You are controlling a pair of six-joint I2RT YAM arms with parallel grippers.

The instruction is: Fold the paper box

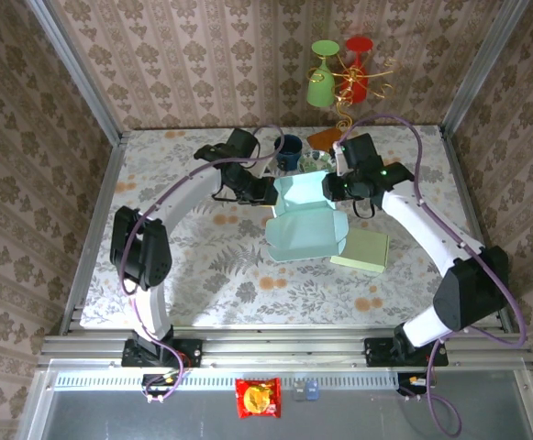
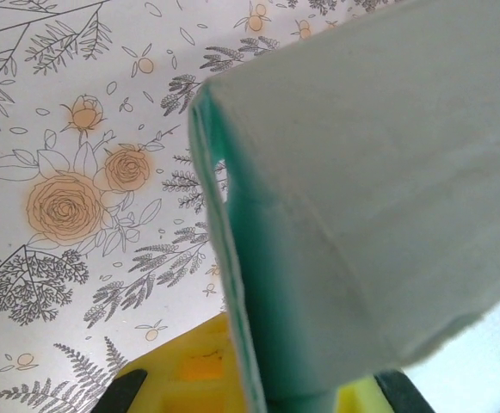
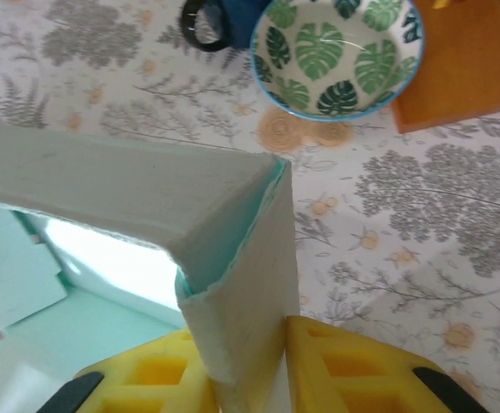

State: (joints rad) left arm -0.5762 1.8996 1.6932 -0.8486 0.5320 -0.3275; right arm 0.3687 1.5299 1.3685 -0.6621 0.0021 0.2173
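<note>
While pinched, box (image 3: 146, 185) sits in left end effector

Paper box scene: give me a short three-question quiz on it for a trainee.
1. True or false: the left gripper is clamped on a wall of the paper box.
2. In the top view, what lies on the table just right of the box? A) a light green flat piece B) a red plate C) a metal spoon
3. Fill in: the bowl beyond the box has a leaf pattern coloured ____.
Key: 1 true; 2 A; 3 green.
</note>
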